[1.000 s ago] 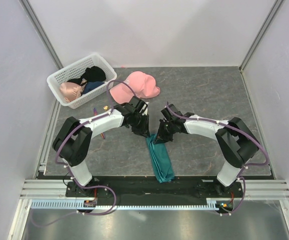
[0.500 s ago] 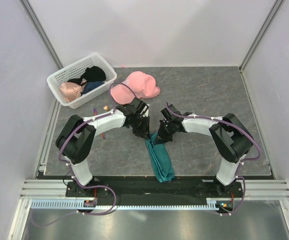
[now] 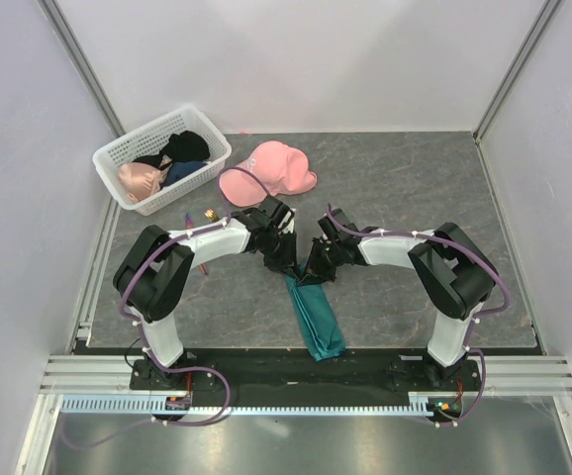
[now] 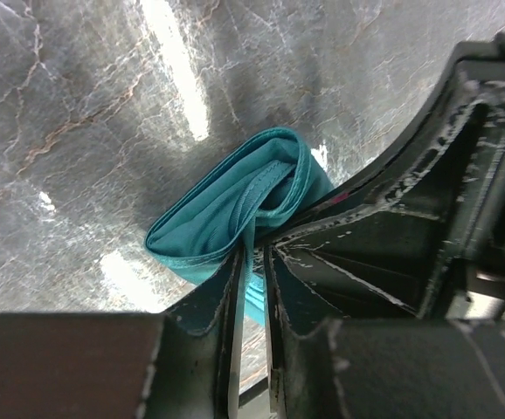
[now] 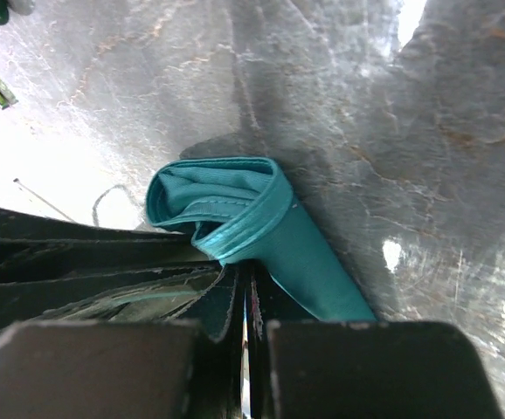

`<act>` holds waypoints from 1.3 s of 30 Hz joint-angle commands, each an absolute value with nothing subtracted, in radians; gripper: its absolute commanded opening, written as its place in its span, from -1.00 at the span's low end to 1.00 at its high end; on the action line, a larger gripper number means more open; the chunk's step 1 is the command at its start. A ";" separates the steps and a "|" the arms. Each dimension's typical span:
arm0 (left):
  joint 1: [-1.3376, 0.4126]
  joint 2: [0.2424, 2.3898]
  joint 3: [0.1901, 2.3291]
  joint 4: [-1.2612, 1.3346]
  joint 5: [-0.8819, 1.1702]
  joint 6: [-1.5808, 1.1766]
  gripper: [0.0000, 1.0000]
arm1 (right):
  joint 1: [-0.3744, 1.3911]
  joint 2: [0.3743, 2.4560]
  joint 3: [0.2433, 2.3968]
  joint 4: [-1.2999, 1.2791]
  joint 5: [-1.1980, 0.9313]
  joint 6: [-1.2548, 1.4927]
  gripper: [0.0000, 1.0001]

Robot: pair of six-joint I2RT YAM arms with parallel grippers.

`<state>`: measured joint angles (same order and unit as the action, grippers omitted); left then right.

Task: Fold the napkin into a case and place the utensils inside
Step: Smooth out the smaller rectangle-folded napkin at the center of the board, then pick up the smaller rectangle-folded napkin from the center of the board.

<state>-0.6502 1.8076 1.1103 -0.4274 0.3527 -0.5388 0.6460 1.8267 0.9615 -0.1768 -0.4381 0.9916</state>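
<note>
The napkin (image 3: 316, 319) is a narrow teal-green folded strip, the case, running from the table's middle toward the near edge. My left gripper (image 3: 290, 267) and right gripper (image 3: 312, 275) meet at its far end, each shut on the cloth. In the left wrist view the gripper (image 4: 252, 262) pinches a hem of the rolled end (image 4: 235, 205). In the right wrist view the gripper (image 5: 245, 272) pinches the folded edge (image 5: 235, 205). The utensils lie under and just beyond the left forearm: a thin purple-and-orange piece (image 3: 188, 217) and a gold fork head (image 3: 210, 213), its handle hidden.
A pink cap (image 3: 271, 170) lies just beyond the grippers. A white plastic basket (image 3: 143, 129) with clothes stands at the far left corner. Grey walls enclose the table on three sides.
Both grippers have come down slightly, still holding the strip's far end. The right arm's elbow has folded in more.
</note>
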 commanded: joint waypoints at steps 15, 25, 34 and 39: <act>-0.459 1.408 1.003 -0.485 0.356 -0.664 -0.51 | 0.758 1.698 1.146 -0.578 -0.270 0.750 -0.70; -0.445 1.267 0.835 -0.500 0.430 -0.701 -0.52 | 0.937 1.687 1.157 -0.704 -0.081 0.712 -0.12; -0.443 1.197 0.787 -0.520 0.416 -0.703 -0.52 | 1.031 1.776 1.224 -0.752 -0.006 0.693 -0.01; -0.445 1.169 0.787 -0.538 0.399 -0.701 -0.51 | 1.068 1.856 1.284 -0.768 0.066 0.701 0.00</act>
<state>-0.4446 1.2034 0.7944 -0.5262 0.4004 -0.6765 1.0431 1.8065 1.2137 -0.7353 -0.0147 0.7055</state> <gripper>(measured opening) 0.242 0.498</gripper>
